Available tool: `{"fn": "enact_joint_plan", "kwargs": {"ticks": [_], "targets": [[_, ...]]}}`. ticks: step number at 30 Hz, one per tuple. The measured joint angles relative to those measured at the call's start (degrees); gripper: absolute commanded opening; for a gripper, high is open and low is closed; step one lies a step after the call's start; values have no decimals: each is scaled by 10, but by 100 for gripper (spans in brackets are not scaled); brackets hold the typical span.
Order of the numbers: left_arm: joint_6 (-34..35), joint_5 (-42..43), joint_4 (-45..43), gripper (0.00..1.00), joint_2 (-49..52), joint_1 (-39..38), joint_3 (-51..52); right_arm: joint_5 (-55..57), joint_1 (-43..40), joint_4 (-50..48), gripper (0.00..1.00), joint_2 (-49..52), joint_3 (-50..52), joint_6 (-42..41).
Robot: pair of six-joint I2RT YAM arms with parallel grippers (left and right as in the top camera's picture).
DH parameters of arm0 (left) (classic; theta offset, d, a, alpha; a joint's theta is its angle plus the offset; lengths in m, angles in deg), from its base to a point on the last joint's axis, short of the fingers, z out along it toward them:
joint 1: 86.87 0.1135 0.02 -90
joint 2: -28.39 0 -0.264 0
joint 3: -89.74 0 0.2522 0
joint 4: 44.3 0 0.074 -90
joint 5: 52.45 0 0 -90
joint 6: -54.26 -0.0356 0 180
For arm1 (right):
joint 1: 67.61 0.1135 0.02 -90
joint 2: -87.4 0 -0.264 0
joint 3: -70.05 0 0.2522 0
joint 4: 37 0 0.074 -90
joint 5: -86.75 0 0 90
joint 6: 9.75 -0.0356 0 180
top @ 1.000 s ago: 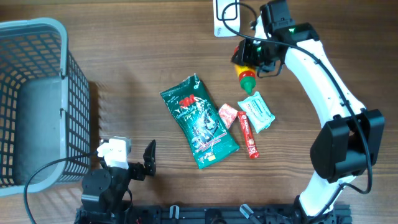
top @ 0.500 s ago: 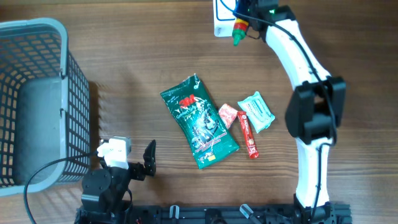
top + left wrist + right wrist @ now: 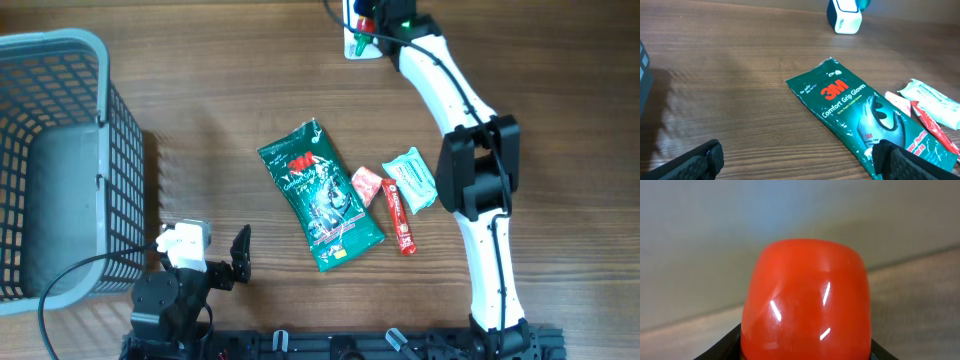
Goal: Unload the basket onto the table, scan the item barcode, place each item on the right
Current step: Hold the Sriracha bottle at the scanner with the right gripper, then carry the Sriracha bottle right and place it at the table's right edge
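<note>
The item is a glossy red bottle (image 3: 805, 300) with a green tip, and my right gripper (image 3: 805, 350) is shut on it. In the right wrist view its rounded red end fills the space between the jaws. Seen from overhead, the right gripper (image 3: 375, 18) holds the bottle (image 3: 363, 32) at the table's far edge, right against the white barcode scanner (image 3: 352, 46). The barcode itself does not show. My left gripper (image 3: 238, 258) rests open near the front left. In its wrist view its span (image 3: 800, 165) holds nothing, and the scanner (image 3: 844, 15) stands far ahead.
A green 3M gloves pack (image 3: 320, 195) lies mid-table, with a pink packet (image 3: 366, 185), a red stick pack (image 3: 400, 215) and a mint wipes pack (image 3: 412, 180) to its right. A grey mesh basket (image 3: 60, 60) fills the left side.
My right arm has swung forward and to the left with the bottle, from beside the scanner to right against it at the far edge. The left arm has not moved.
</note>
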Motion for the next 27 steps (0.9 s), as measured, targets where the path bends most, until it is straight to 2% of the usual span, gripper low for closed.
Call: {"fn": "enact_joint_plan", "kwargs": {"ticks": [4, 7, 10, 14, 19, 21, 23, 27], "targets": [[0, 0, 0, 100, 0, 0, 0, 42, 0, 84, 37, 0, -19, 1], [0, 0, 0, 100, 0, 0, 0, 93, -13, 191, 37, -4, -58, 1], [0, 0, 0, 100, 0, 0, 0, 146, -42, 259, 37, -31, -72, -4], [0, 0, 0, 100, 0, 0, 0, 203, -131, 338, 34, -63, -89, -53], [0, 0, 0, 100, 0, 0, 0, 212, -262, 371, 34, -51, -89, -131], [0, 0, 0, 100, 0, 0, 0, 213, -297, 380, 40, -35, -89, -165], [0, 0, 0, 100, 0, 0, 0, 213, -312, 384, 46, -18, -89, -185], [0, 0, 0, 100, 0, 0, 0, 215, -320, 396, 48, 27, -88, -214]]}}
